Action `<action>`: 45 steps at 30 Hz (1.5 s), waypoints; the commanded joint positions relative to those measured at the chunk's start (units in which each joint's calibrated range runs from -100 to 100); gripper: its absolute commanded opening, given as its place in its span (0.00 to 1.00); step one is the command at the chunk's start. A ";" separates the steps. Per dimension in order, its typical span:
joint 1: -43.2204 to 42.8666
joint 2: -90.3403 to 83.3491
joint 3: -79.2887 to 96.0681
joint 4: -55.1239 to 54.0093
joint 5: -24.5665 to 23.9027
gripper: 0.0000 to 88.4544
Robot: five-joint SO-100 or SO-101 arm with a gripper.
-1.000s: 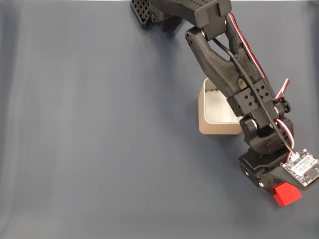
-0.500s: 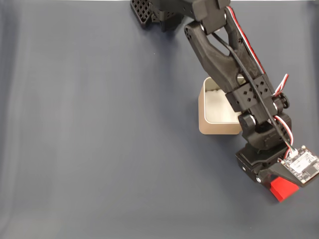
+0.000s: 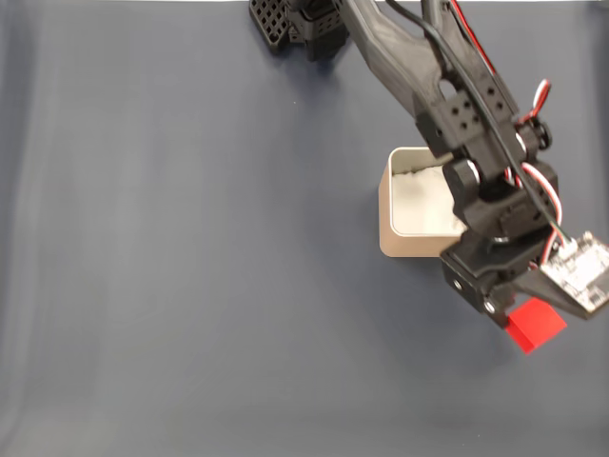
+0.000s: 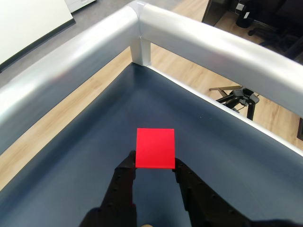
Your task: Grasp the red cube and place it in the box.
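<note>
A dark blue counter carries the beige box, which sits at the right of the fixed view beneath the black arm. Near and right of the box, the end effector clamps the red cube between both fingers, the cube apart from the box.

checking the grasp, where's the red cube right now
The red cube sits between the gripper fingers, at the fixed view's lower right, below-right of the box.

Red cube held, box open

I see the red cube pinched aloft; the beige, paper-lined box sits upright nearby.
</note>
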 commanded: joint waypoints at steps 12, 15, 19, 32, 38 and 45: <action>1.97 -25.14 14.40 4.45 1.07 0.16; 2.04 -29.38 17.86 5.19 1.12 0.16; 2.19 -35.17 22.78 6.01 1.27 0.16; 1.69 -55.94 43.84 8.47 1.47 0.16; 2.26 -64.08 53.32 8.72 2.25 0.16; 2.61 -67.89 57.61 8.72 2.54 0.16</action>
